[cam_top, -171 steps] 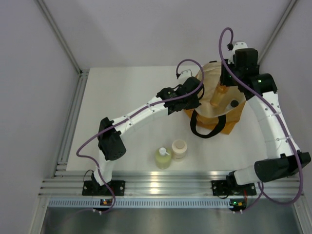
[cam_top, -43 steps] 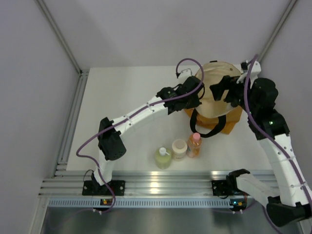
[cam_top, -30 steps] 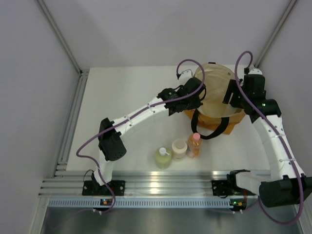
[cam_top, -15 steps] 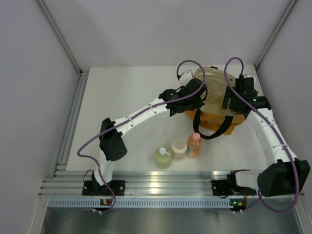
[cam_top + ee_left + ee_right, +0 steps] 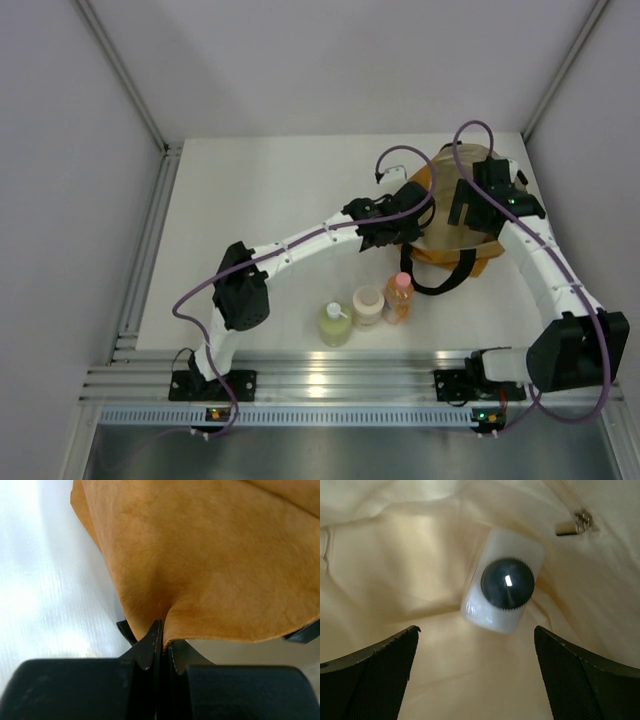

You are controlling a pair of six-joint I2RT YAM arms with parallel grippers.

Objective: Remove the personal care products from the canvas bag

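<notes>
The mustard-tan canvas bag (image 5: 436,232) lies at the back right of the table, with its black handle (image 5: 440,278) trailing toward me. My left gripper (image 5: 162,642) is shut on the bag's tan rim (image 5: 210,565), pinching the fabric edge. My right gripper (image 5: 476,630) is open inside the bag, above the cream lining (image 5: 395,570). Just ahead of its fingers stands a clear square bottle with a black cap (image 5: 502,587), untouched. Out on the table stand a yellow-green pump bottle (image 5: 334,324), a cream jar (image 5: 368,305) and an orange bottle with a pink cap (image 5: 398,297).
A metal zipper pull (image 5: 575,525) hangs against the lining at the upper right. The three bottles stand in a row near the table's front edge, between the two arm bases. Walls close the table on the left, the back and the right.
My right arm has swung over the bag and lowered into its mouth, with the jaws spreading wider. My left arm has lowered, pulling the rim with it.
</notes>
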